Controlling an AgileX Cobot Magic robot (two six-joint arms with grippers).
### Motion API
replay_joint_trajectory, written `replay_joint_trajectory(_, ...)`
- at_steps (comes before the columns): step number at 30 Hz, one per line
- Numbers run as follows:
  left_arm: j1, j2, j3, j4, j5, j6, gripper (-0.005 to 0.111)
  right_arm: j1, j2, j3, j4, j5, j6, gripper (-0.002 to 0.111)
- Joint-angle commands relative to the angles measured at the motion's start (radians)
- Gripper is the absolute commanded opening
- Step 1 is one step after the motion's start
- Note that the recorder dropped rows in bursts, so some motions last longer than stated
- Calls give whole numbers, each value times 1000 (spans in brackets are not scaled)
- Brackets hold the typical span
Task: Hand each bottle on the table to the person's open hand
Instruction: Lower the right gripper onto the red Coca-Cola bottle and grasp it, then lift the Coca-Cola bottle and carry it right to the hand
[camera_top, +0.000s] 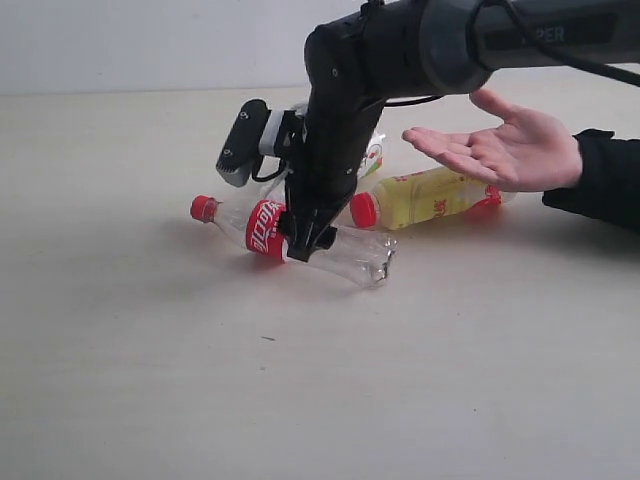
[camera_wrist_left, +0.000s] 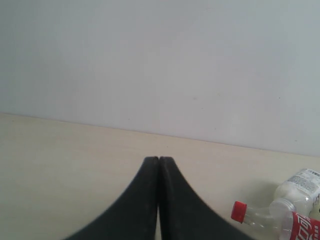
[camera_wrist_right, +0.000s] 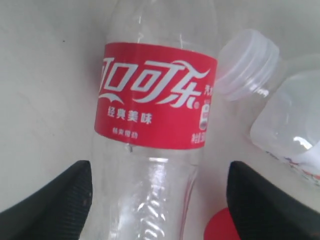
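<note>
**Straddling the red-label bottle, jaws wide**

Reaching down from its black arm, the right gripper (camera_top: 308, 247) sits over the clear bottle (camera_top: 265, 228), which lies on its side on the table (camera_top: 200, 380) with its red cap pointing to the left of the exterior view. The jaws are spread, one finger on each side of the bottle's body just below the red label, not pinching it. A white-capped bottle (camera_wrist_right: 285, 115) lies just beside the clear one. The yellow bottle (camera_top: 430, 197) also lies flat, near the clear bottle. The person's open hand (camera_top: 500, 150) is held palm up above the yellow bottle. The left gripper (camera_wrist_left: 159, 162) hangs over bare table, jaws pressed together on nothing.
</note>
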Motion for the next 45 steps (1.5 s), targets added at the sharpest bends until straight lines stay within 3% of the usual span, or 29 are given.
replay_joint_trajectory(1,3,-5,0,1,-8,-7,3,1,22,-6,8,-48,-6,72)
replay_joint_trajectory(20,3,-5,0,1,-8,-7,3,1,105,-6,17,-24,12,70)
replay_joint_trajectory(22,3,-5,0,1,-8,-7,3,1,107,-6,19,-8,12,62)
replay_joint_trajectory(25,3,-5,0,1,-8,-7,3,1,101,-6,41,14,30,41)
replay_joint_trajectory(30,3,-5,0,1,-8,-7,3,1,68,-6,126,45,55,-1)
replay_joint_trajectory(38,3,-5,0,1,-8,-7,3,1,-83,-6,282,150,66,0)
replay_joint_trajectory(45,3,-5,0,1,-8,-7,3,1,-334,-6,215,187,357,0)
